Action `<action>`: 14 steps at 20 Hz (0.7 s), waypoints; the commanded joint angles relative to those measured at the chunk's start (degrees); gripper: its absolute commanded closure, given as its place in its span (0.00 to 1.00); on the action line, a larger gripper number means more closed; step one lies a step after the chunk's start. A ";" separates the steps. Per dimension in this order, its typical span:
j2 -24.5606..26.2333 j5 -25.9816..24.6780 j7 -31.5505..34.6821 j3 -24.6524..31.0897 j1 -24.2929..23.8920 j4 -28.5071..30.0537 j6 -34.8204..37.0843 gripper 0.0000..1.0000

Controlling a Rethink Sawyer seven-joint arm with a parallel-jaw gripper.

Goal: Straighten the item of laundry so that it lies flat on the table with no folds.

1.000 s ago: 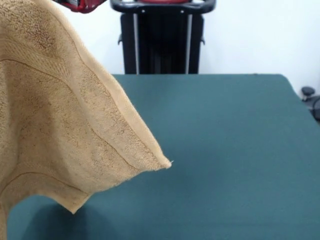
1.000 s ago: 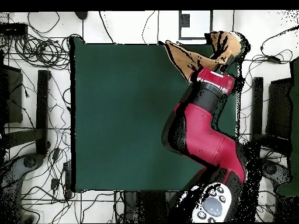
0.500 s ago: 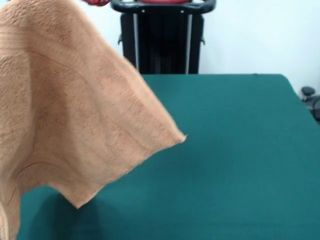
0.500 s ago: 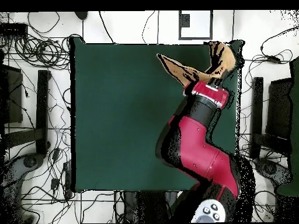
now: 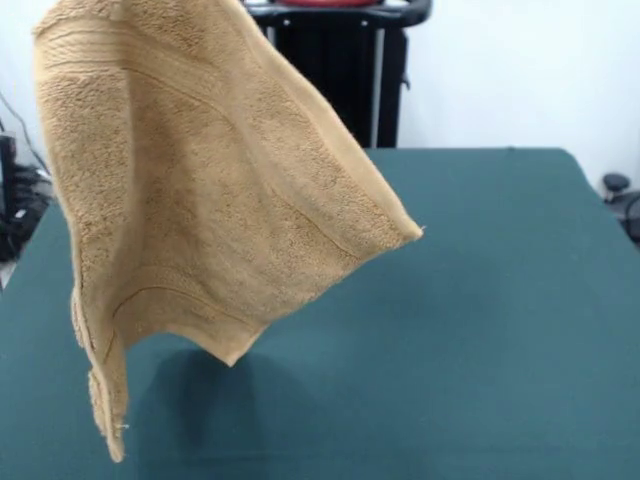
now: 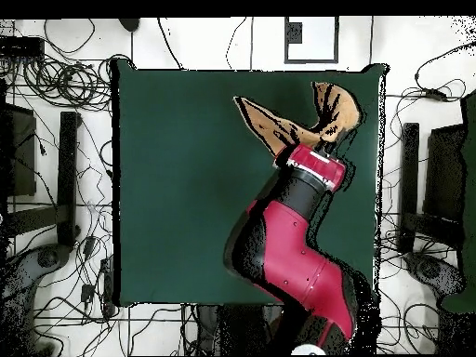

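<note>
**Towel hangs in mid-air over green table**

One tan-orange towel (image 5: pixel 210 190) hangs clear above the one green table (image 5: pixel 480 330), lifted from its top and draped in loose folds, its shadow falling on the cloth beneath. In the front view its upper edge runs out of the picture, so the point where it is held is cut off. One corner juts to the right, another dips at the bottom centre, and a narrow strip trails down at lower left. A woven stripe shows near the top edge.

From overhead, the single red and black arm (image 6: pixel 284 256) reaches across the table and the gripper shows at its end; its fingers are clamped on the towel. The towel (image 6: pixel 279 125) spreads in two lobes just beyond the arm's end, over the table's (image 6: pixel 177 186) right half in that view.
</note>
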 commanded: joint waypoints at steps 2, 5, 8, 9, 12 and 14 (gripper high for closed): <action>1.97 7.88 10.24 2.12 3.58 8.15 0.37 1.00; 1.92 5.89 10.16 3.48 1.57 6.44 1.51 1.00; 1.28 2.42 9.01 5.43 -1.61 2.68 5.32 1.00; 1.01 1.10 8.53 6.15 -2.79 1.20 6.76 1.00; -1.87 -2.67 4.93 7.41 -5.67 -4.72 13.84 1.00; -3.91 -4.74 3.21 8.23 -7.11 -7.39 19.00 1.00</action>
